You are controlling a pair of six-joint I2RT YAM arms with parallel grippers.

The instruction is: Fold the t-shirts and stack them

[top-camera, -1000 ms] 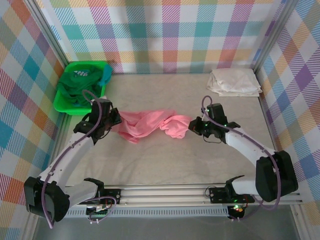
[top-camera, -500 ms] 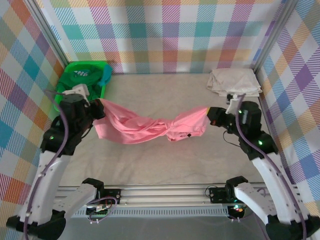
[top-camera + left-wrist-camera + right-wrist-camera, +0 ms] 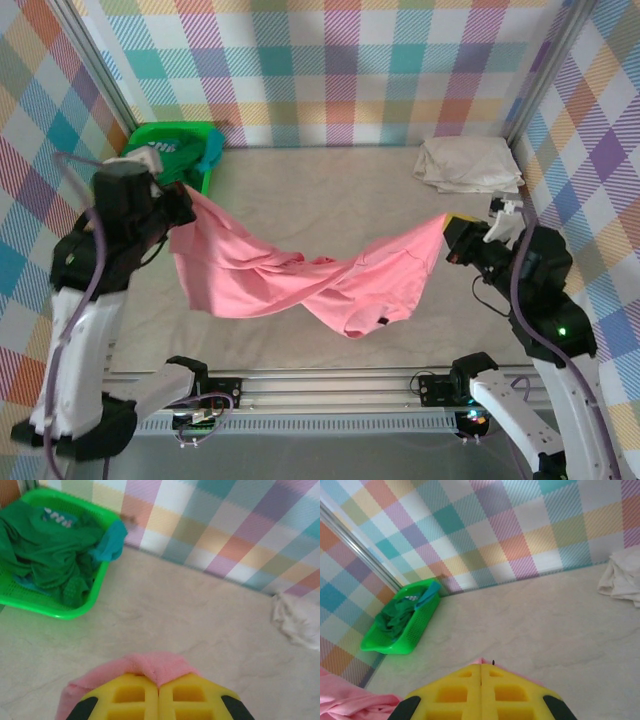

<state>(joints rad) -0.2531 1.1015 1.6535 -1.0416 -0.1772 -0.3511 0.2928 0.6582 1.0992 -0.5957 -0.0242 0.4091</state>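
A salmon-pink t-shirt hangs twisted in the air between both arms, sagging lowest at its middle right. My left gripper is shut on its left end, high over the table's left side; pink cloth bulges out past the closed yellow fingers. My right gripper is shut on the shirt's right end, and a sliver of pink shows at its fingertips. A cream-white t-shirt lies folded at the back right. Dark green and teal t-shirts fill the bin.
The bright green plastic bin stands at the back left corner against the plaid wall. Plaid walls close in both sides. The beige table top lies bare under the hanging shirt. A metal rail runs along the near edge.
Both arms have risen and drawn apart, left going left, right going right. The pink shirt, held bunched and lower a second ago, now hangs stretched between them.
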